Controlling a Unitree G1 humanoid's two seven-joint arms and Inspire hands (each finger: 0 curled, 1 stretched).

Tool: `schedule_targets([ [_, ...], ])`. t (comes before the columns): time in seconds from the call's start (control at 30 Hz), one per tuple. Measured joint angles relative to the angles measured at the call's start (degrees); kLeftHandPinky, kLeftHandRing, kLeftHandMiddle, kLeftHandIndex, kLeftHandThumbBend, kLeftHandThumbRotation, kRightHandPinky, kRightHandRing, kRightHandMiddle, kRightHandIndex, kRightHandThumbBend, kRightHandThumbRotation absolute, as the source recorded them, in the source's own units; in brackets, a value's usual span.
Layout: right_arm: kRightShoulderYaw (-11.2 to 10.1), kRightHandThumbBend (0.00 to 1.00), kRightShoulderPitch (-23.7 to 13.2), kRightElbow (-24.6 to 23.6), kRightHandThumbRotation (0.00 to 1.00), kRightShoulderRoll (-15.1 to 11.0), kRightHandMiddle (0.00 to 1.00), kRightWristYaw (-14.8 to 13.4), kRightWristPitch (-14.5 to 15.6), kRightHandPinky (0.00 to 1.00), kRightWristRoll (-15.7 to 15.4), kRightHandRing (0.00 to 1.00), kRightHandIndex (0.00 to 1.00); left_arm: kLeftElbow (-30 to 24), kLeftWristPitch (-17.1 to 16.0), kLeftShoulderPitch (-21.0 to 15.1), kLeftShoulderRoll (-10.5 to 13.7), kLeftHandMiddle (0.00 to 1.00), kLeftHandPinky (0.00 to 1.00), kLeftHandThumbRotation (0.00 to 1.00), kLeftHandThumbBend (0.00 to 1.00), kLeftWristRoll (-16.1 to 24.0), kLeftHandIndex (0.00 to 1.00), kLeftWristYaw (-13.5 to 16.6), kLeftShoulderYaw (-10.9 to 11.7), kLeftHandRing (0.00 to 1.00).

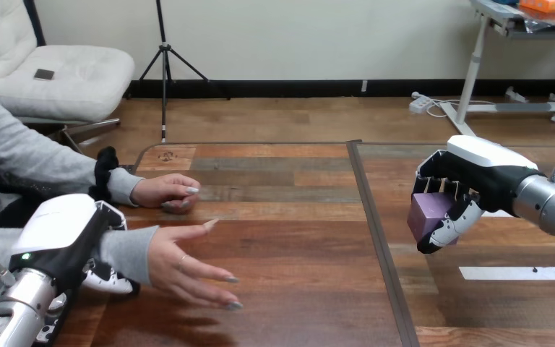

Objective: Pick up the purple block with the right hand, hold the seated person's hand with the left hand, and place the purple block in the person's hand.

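Our right hand [477,181] hangs above the tabletop [296,238] near its right edge, fingers and thumb curled round the purple block [428,215], which is off the wood and clamped between them. Our left hand [61,231] sits at the near left corner, its white back turned up; its fingers show beneath the person's grey-sleeved wrist and another part of it shows above the sleeve, so we read it as wrapped round that wrist. Out from this grip the person's open hand [188,267] reaches toward the middle of the tabletop, fingers spread and the palm turned partly sideways, not flat up. The person's other hand [165,191] rests on the wood farther back along the left edge, apart from ours. A dark seam [376,224] runs from the far edge to the near one between the two sides, and a white tape strip [520,273] lies near the right edge below the block. We judge the pick and the hold done, with the delivery in hand: the block is well apart from the open palm. Next the right arm must carry it leftward across the seam, come over the palm and lower before letting go; with the palm tilted, the block could slide off.
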Motion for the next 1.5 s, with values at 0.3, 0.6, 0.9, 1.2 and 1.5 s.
schedule_targets([
  [0.3, 0.00, 0.77, 0.51, -0.14, 0.00, 0.74, 0.47, -0.90, 0.19, 0.38, -0.01, 0.43, 0.45, -2.76, -0.04, 0.59, -0.01, 0.27, 0.15, 0.00, 0.87, -0.64, 0.27, -0.85, 0.88, 0.20],
  [0.6, 0.00, 0.76, 0.72, -0.35, 0.00, 1.77, 0.47, -1.39, 0.53, 0.40, -0.01, 0.43, 0.46, -5.20, 0.06, 0.63, -0.09, 0.26, 0.15, 0.00, 0.85, -1.65, 0.27, -1.48, 1.25, 0.20],
  [0.9, 0.00, 0.77, 0.74, -0.91, 0.00, 2.17, 0.47, -1.73, 0.71, 0.39, -0.01, 0.43, 0.46, -8.53, 1.27, 0.63, -0.13, 0.26, 0.16, 0.00, 0.81, -2.06, 0.27, -3.98, 1.43, 0.21],
  [1.2, 0.00, 0.76, 0.73, -1.28, 0.00, 2.33, 0.46, -2.53, 0.66, 0.38, 0.00, 0.43, 0.45, -11.04, 2.99, 0.63, -0.55, 0.28, 0.19, 0.00, 0.83, -2.09, 0.29, -5.40, 1.53, 0.23],
  [1.5, -0.01, 0.76, 0.74, -1.31, 0.00, 2.89, 0.46, -4.14, 0.09, 0.39, 0.00, 0.43, 0.45, -11.89, 3.03, 0.57, -1.04, 0.28, 0.19, 0.00, 0.83, -2.10, 0.29, -5.48, 1.60, 0.24],
])
